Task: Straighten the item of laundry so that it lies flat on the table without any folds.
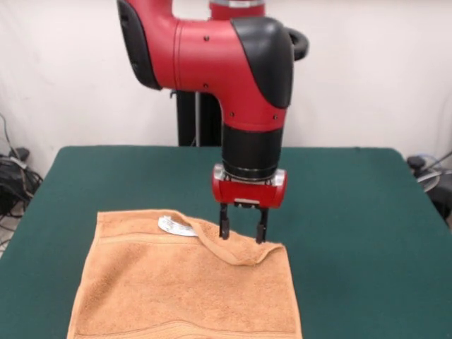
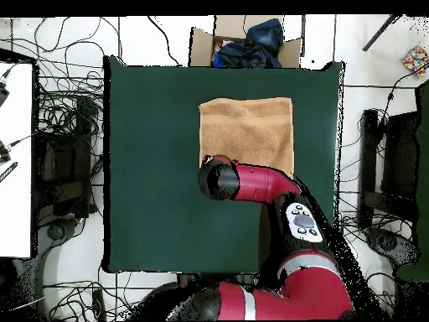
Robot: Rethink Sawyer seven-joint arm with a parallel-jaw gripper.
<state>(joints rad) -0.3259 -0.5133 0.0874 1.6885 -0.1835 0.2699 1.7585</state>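
An orange-tan terry-cloth towel (image 1: 187, 286) lies near the front edge of the dark green felt table (image 1: 353, 212), its far edge folded over by a white label (image 1: 175, 225). The red gripper with two black fingers, jaws apart, touches that fold; bare felt surrounds.

Legible text: none in either view.
Towel label (image 1: 175, 225): small white tag at the far edge of the orange-tan towel (image 1: 187, 289), front view; any print on it is too small to read.
Arm control panel (image 2: 302, 221): light grey plate with dark round buttons on the red arm, overhead view; no characters can be made out.
Gripper body (image 1: 248, 188): red housing, front view; no brand or number can be read.
Cardboard box (image 2: 201, 44): beyond the table edge, overhead view; no print can be read.
Table (image 1: 353, 212): plain dark green top, unmarked.
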